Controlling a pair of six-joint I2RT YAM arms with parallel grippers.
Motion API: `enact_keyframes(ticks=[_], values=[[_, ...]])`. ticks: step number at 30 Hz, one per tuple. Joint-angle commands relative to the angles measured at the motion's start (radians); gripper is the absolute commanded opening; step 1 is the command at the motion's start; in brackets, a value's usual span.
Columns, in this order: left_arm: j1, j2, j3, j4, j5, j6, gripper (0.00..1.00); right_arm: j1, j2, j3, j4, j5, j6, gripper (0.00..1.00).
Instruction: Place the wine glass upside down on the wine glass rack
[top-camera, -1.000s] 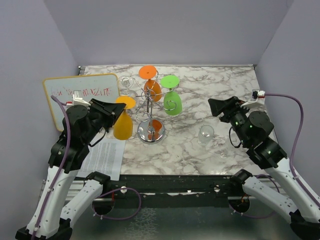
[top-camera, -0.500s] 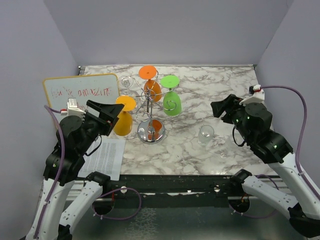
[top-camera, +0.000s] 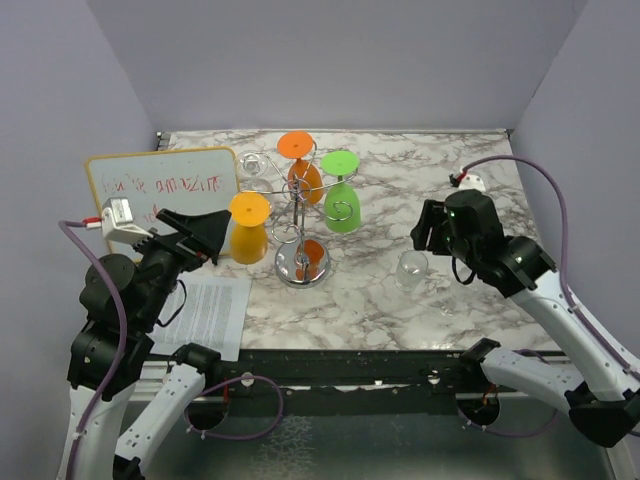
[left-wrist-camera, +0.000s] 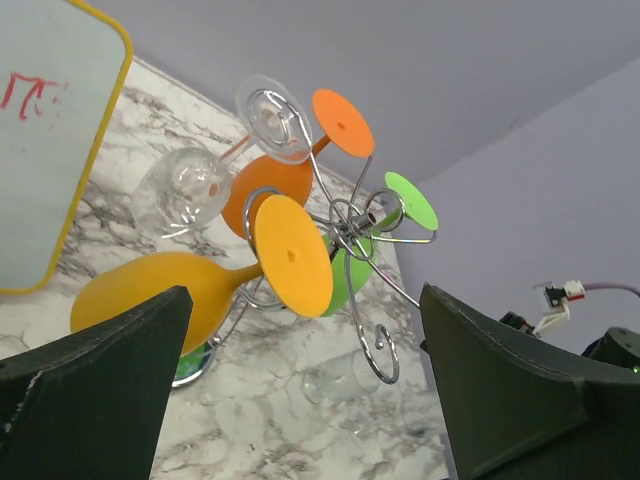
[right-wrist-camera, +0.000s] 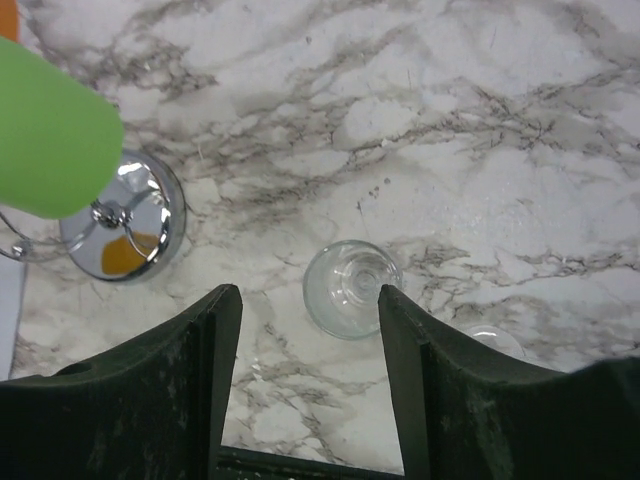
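Observation:
The chrome wine glass rack (top-camera: 301, 222) stands mid-table, and its looping arms (left-wrist-camera: 352, 216) show close up in the left wrist view. Upside down on it hang a yellow wine glass (top-camera: 247, 236) (left-wrist-camera: 150, 296), an orange one (top-camera: 304, 176), a green one (top-camera: 342, 206) and a clear one (top-camera: 256, 168). My left gripper (top-camera: 203, 232) (left-wrist-camera: 305, 330) is open, apart from the yellow glass on its right. Another clear wine glass (top-camera: 412, 270) (right-wrist-camera: 350, 288) stands on the marble. My right gripper (top-camera: 428, 228) (right-wrist-camera: 310, 300) hangs open above it, pointing down, without touching it.
A whiteboard (top-camera: 160, 188) leans at the back left and a printed sheet (top-camera: 215, 310) lies under my left arm. The rack's mirrored base (right-wrist-camera: 125, 228) and the green glass bowl (right-wrist-camera: 50, 140) sit left of my right fingers. Purple walls close in three sides.
My left gripper has opened, let go of the yellow glass and drawn back to the left; the glass stays hanging on the rack. My right gripper has swung downward over the clear glass.

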Motion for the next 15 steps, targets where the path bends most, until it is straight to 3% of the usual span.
enact_keyframes(ticks=[1,9,15], values=[[0.005,0.059,0.077,0.044,-0.002,0.241,0.97,0.005,0.065,0.002,-0.096,-0.059,-0.039,0.6],[0.005,0.097,0.1,0.152,0.023,0.338,0.97,0.004,0.119,-0.024,-0.234,0.144,0.064,0.58],[0.005,0.113,0.08,0.182,0.028,0.366,0.96,0.003,0.035,0.033,-0.402,0.362,0.229,0.59]])
